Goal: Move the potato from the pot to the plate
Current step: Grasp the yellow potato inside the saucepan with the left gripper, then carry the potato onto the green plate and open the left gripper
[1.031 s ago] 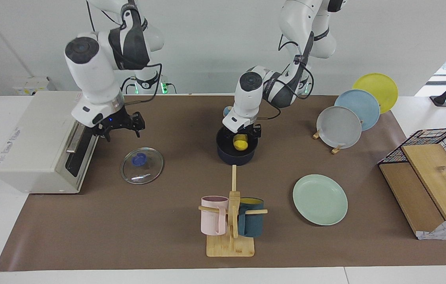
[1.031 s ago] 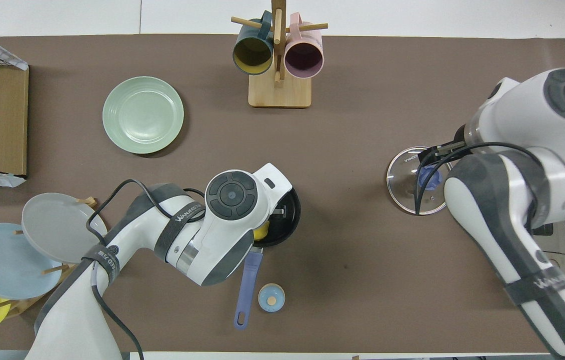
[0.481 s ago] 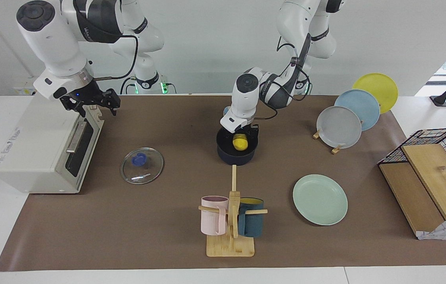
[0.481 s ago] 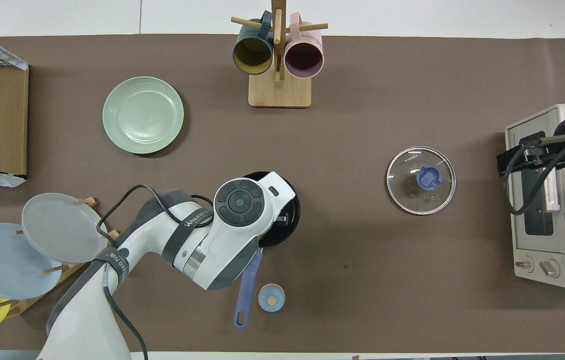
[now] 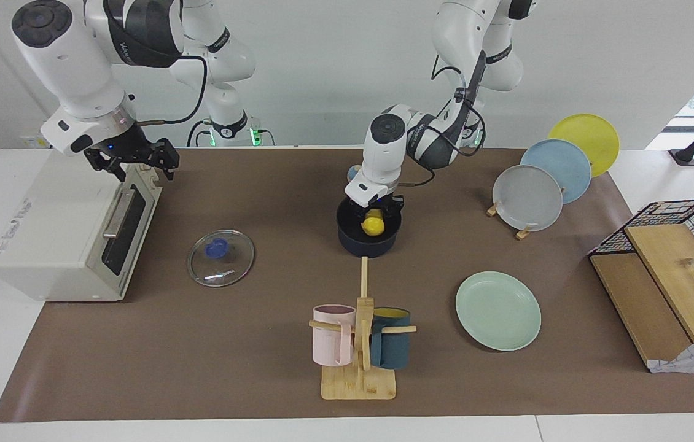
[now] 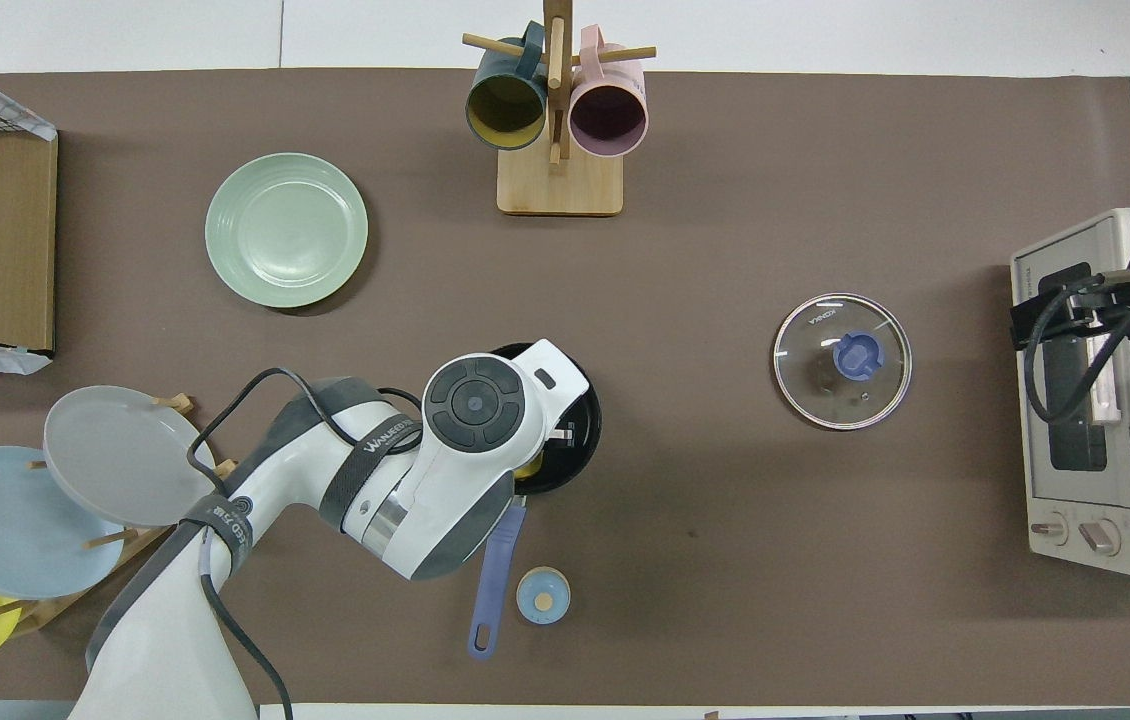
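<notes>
Down inside the pot [image 5: 366, 236] sits my left pincer [image 5: 374, 216], its two fingers on either side of the potato [image 5: 374, 223] and closed against it. The potato sits between the fingertips at the level of the pot's rim; whether it touches the bottom of the pot I cannot tell. From overhead my own wrist covers most of the pot [image 6: 575, 450], and only a sliver of the yellow potato [image 6: 528, 467] shows at its edge, with the blue handle sticking out toward my base.

The plate [image 5: 498, 310] lies flat on the worktop [image 5: 261, 344], well apart from my left pincer, toward my left arm's end and farther from me than the pot; nothing is on it. The mug rack [image 5: 359, 344] stands farther from me than my left pincer.

My right pincer [image 5: 132, 161] waits in the air over the toaster oven [image 5: 70, 227], fingers apart and holding nothing. The glass lid [image 5: 221, 257] lies on the worktop between the two pincers, nearer to the oven.
</notes>
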Controlling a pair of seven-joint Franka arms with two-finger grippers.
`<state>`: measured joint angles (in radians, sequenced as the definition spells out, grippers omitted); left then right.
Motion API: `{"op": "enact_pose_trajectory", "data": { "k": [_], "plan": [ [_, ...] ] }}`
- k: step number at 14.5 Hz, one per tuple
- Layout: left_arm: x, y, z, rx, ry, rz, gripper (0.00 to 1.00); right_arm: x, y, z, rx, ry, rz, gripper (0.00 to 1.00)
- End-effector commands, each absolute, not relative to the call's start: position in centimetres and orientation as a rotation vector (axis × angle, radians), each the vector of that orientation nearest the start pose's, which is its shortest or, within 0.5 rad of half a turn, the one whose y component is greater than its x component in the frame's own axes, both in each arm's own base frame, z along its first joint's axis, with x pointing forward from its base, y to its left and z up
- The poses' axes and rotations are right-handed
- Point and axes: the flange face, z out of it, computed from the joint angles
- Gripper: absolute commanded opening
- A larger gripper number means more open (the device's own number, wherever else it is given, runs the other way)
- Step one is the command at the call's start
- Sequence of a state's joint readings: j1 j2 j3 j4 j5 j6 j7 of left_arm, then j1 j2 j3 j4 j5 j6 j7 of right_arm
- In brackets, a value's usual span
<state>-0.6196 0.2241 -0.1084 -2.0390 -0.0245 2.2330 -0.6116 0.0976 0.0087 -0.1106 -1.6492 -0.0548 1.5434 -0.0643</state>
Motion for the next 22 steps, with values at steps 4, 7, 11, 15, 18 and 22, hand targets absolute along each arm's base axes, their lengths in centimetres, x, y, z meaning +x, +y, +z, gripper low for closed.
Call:
{"op": "enact_pose_trajectory", "data": {
  "k": [4, 7, 11, 15, 18, 22],
  "plan": [
    [50.6, -34.2, 46.7, -3.154, -0.040, 0.090, 0.00, 54.7, -1.3, 59.1, -3.186, -0.098, 0.143, 1.00],
    [57.2, -27.2, 52.1, -3.159, -0.126, 0.148, 0.00, 54.8, -2.1, 59.0, -3.187, -0.074, 0.129, 1.00],
    [64.1, -16.9, 52.7, -3.194, -0.061, 0.076, 0.00, 54.5, -2.3, 59.0, -3.184, -0.068, 0.146, 1.00],
    [69.0, -11.2, 45.0, -3.193, 0.022, -0.036, 0.00, 54.4, -2.3, 59.0, -3.182, -0.066, 0.148, 1.00],
    [68.8, -11.8, 39.5, -3.200, 0.026, -0.084, 0.00, 54.6, -2.3, 59.1, -3.183, -0.068, 0.136, 1.00],
    [68.0, -12.0, 36.6, -3.196, 0.038, -0.072, 0.00, 54.5, -3.2, 59.0, -3.182, -0.047, 0.137, 1.00]
  ]
}}
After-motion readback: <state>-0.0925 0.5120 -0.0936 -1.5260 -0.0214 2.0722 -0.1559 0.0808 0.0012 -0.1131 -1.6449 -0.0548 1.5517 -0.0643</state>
